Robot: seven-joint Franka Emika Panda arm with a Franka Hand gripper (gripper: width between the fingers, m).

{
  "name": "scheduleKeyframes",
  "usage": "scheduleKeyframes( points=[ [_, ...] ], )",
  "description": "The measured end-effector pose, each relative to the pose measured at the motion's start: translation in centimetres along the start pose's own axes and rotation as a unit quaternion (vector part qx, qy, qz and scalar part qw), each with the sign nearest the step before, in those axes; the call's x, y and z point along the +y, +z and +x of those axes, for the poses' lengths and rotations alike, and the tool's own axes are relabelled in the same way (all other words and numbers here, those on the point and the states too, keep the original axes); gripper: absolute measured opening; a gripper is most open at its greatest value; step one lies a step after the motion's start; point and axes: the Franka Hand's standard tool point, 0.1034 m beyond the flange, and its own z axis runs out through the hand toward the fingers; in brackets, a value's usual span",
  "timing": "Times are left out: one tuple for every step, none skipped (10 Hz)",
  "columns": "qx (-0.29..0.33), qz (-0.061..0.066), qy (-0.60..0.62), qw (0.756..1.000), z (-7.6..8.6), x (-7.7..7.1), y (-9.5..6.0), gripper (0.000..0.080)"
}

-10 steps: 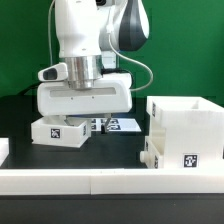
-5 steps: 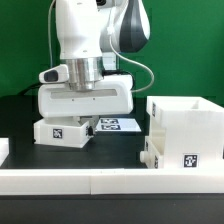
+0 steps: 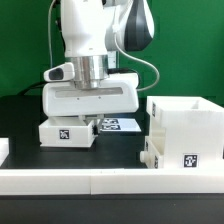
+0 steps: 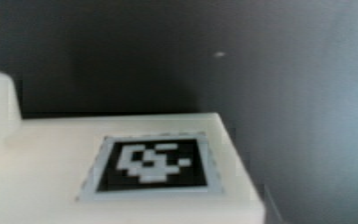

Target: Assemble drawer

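Observation:
A small white tray (image 3: pixel 67 133) with a square tag on its front lies on the black table at centre left. My gripper (image 3: pixel 88 119) is low, closed on the tray's right wall in the exterior view. One of its fingertips shows outside that wall, the other is inside the tray, and the tray travels with it. In the wrist view the tray's white face and tag (image 4: pixel 153 165) fill the near field, very close and blurred. The tall boxy casing (image 3: pixel 187 118) stands at the exterior view's right. A lower white tagged part (image 3: pixel 178 157), seemingly the other tray, sits at its left side.
The marker board (image 3: pixel 120 124) lies flat behind the held tray. A low white border rail (image 3: pixel 100 180) runs along the front edge, with a short white piece (image 3: pixel 4 149) at the far left. Black table shows between tray and casing.
My gripper and the small tray have slid together toward the exterior view's right, closer to the casing. The casing and the part at its left side have not moved.

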Motion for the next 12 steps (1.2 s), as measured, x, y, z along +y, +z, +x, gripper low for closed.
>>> scheduleKeyframes(
  points=[
    [0.003, 0.001, -0.01, 1.0, 0.4, -1.2, -0.2, 0.0044],
    [0.001, 0.005, -0.024, 1.0, 1.0, -2.7, -0.6, 0.0044],
    [-0.007, 0.009, -0.037, 0.999, 1.8, -4.3, -1.2, 0.0044],
    [-0.012, 0.014, -0.046, 0.999, 2.7, -5.3, -1.9, 0.0044],
    [-0.013, 0.017, -0.065, 0.998, 3.6, -5.8, -2.4, 0.0044],
    [-0.032, 0.02, -0.123, 0.992, 4.3, -6.3, -2.8, 0.0044],
    [-0.049, 0.025, -0.174, 0.983, 5.1, -6.6, -2.9, 0.0044],
    [-0.043, 0.025, -0.168, 0.984, 5.4, -6.6, -2.8, 0.0044],
    [-0.045, 0.025, -0.188, 0.981, 5.2, -6.5, -2.7, 0.0044],
    [-0.044, 0.026, -0.217, 0.975, 5.2, -6.5, -2.7, 0.0044],
    [-0.044, 0.028, -0.267, 0.962, 5.2, -6.4, -2.7, 0.0044],
    [-0.043, 0.028, -0.345, 0.937, 5.7, -5.9, -2.7, 0.0044]
  ],
)
